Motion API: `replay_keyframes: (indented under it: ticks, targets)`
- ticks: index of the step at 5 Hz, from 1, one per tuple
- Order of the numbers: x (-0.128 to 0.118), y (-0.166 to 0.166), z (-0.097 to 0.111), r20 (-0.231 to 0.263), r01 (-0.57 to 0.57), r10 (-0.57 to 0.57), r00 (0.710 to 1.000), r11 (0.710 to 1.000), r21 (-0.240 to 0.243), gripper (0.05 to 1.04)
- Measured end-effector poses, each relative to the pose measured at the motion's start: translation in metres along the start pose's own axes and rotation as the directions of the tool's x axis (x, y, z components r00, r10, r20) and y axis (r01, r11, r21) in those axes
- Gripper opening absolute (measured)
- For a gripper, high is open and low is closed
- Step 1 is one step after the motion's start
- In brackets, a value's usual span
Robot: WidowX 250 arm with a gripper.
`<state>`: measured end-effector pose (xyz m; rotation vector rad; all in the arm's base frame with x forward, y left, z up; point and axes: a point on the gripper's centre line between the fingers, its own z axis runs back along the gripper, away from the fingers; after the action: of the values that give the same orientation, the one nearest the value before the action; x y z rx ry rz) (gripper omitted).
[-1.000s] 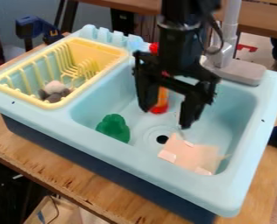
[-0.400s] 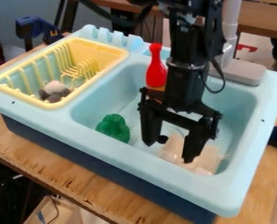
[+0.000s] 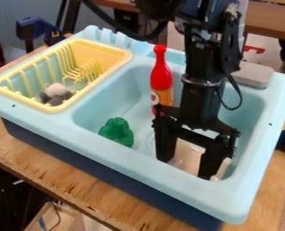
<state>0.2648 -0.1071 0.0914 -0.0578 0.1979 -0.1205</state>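
Light blue plastic sink, black two-fingered claw spread over the thin, pale peach sheet near its drain-side floor (cloth, maybe?). Probably light, floppy, not fragile; I'd pinch a raised fold.

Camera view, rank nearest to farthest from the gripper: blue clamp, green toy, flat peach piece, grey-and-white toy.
From the gripper:
1. Flat peach piece, in the sink, right at the jaws
2. Green toy, in the sink, image left of the jaws
3. Grey-and-white toy, in the yellow rack
4. Blue clamp, upper left, beyond the rack
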Motion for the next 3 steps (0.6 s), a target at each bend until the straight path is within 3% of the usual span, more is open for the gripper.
replay_keyframes:
  ticks: [2, 3]
  targets:
    - [0.004, -0.002, -0.011, -0.020, -0.016, 0.016, 1.000, 1.000, -0.008, 1.001]
    - [0.016, -0.001, -0.008, 0.013, 0.005, -0.005, 1.000, 0.999, 0.038, 1.001]
